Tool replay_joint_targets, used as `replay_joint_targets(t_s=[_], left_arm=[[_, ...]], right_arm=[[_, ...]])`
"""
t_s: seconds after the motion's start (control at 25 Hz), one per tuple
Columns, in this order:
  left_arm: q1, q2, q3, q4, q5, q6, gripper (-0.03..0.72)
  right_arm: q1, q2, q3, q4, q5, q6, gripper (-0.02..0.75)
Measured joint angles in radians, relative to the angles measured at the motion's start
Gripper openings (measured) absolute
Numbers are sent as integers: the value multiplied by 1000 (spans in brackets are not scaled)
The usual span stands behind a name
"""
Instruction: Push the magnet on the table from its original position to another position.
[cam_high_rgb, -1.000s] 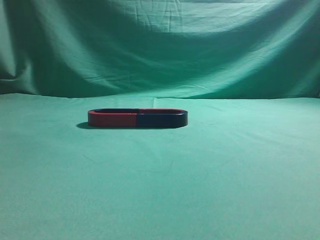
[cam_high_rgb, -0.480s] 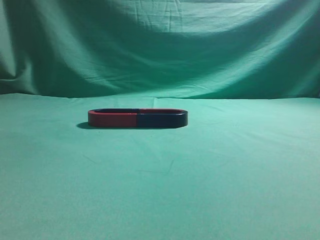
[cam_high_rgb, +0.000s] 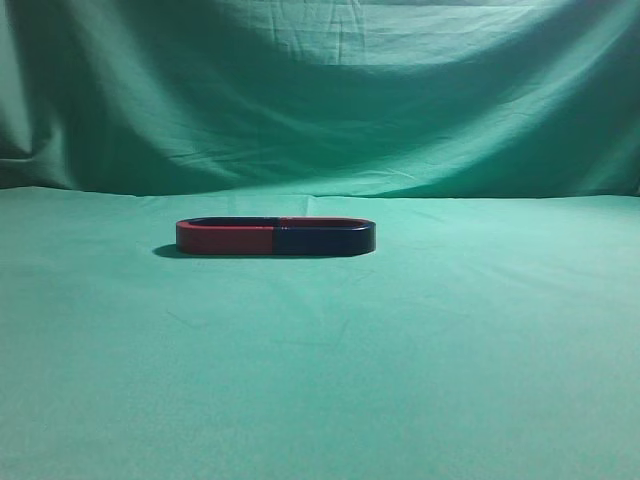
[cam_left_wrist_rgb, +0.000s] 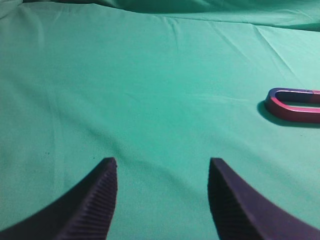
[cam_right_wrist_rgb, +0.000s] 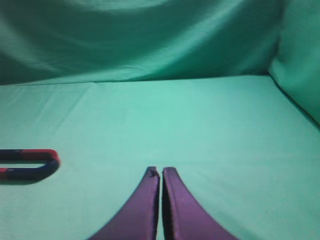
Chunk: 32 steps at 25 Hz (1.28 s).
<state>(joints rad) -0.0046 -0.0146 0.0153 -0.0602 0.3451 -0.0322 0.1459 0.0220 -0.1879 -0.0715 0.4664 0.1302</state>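
Note:
The magnet (cam_high_rgb: 325, 238) is a low U with a dark navy front face and a red far arm. It lies on the green table (cam_high_rgb: 420, 350), butted end to end against an equal red-faced U-magnet (cam_high_rgb: 224, 238), so the two form one long oval. The right wrist view shows the magnet (cam_right_wrist_rgb: 31, 165) at the left edge, well left of my right gripper (cam_right_wrist_rgb: 160, 171), which is shut and empty. My left gripper (cam_left_wrist_rgb: 162, 162) is open and empty above bare cloth. The red-faced magnet (cam_left_wrist_rgb: 295, 105) lies far to its right. Neither gripper shows in the exterior view.
A draped green backdrop (cam_high_rgb: 320, 90) hangs behind the table. In the right wrist view the cloth rises in a fold (cam_right_wrist_rgb: 300, 65) at the right side. Green cloth surrounds the magnets on all sides.

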Motion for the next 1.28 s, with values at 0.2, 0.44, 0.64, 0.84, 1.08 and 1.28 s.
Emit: replay_joint_targets(t_s=[0.2,0.44,0.64,0.84,1.08,1.28], left_arm=[[0,0,0,0,0,0,372],[0,0,0,0,0,0,372],[0,0,0,0,0,0,372],[0,0,0,0,0,0,372],[0,0,0,0,0,0,372],[0,0,0,0,0,0,372]], right_arm=[[-99,-31,115,23,-17,-2,0],[-110,-35,203,25,-29,-2,0],[-110,-35,211,27,-52,-2,0],[-110,-35,211,27,-56,-2,0],[-110,-35,211,27,-59,-2,0],[-110,-35,211,27,-59,-2,0]])
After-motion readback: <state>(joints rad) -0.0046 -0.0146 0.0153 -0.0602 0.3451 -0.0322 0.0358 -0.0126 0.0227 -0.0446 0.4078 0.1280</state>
